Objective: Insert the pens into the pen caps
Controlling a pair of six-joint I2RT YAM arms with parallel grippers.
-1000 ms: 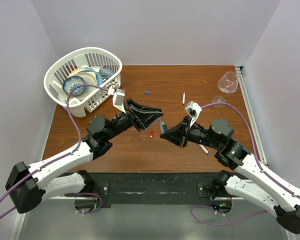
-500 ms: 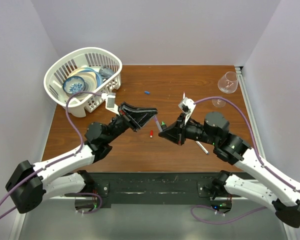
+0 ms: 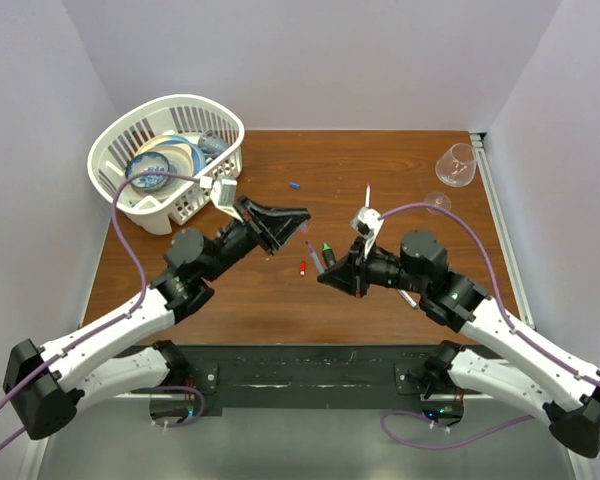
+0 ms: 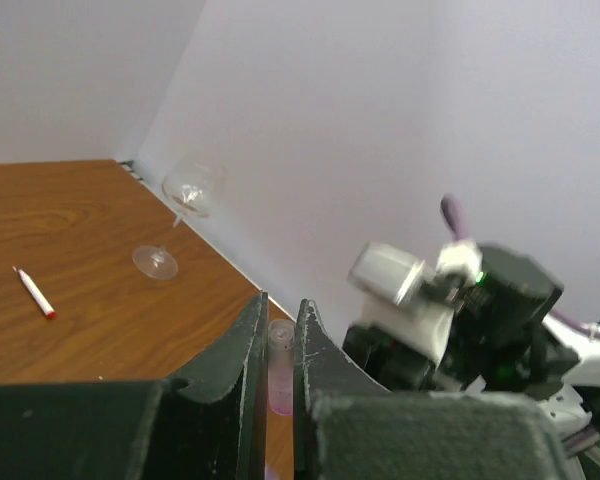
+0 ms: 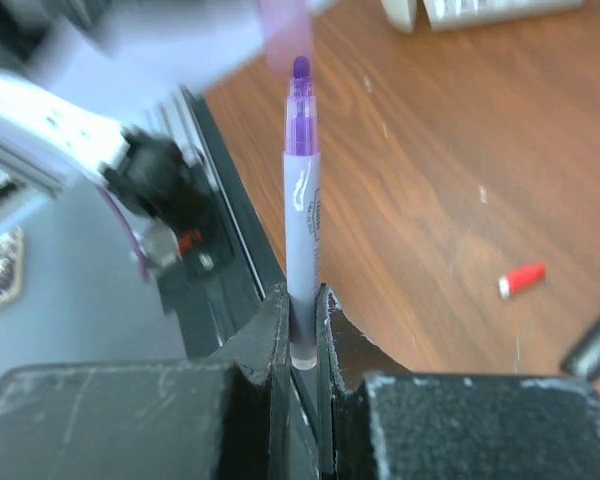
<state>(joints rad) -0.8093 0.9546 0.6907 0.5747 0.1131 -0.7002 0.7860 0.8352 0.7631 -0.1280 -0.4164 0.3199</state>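
Left pincer [image 3: 302, 215], which we see just right of the white basket [image 3: 170, 102] holding a blue bowl [image 3: 150, 172] and stacked plates [image 3: 183, 155], is pinching a translucent purplish cap [image 4: 280, 362]. On the table [image 3: 400, 150] between our arms we find a red cap [image 3: 304, 267], with a blue cap [image 3: 294, 185] farther back. Our right pincer [image 5: 301, 303] is clamped on the purple pen [image 5: 302, 200], its tip near the held cap. At far right we see a wine glass [image 3: 458, 163].
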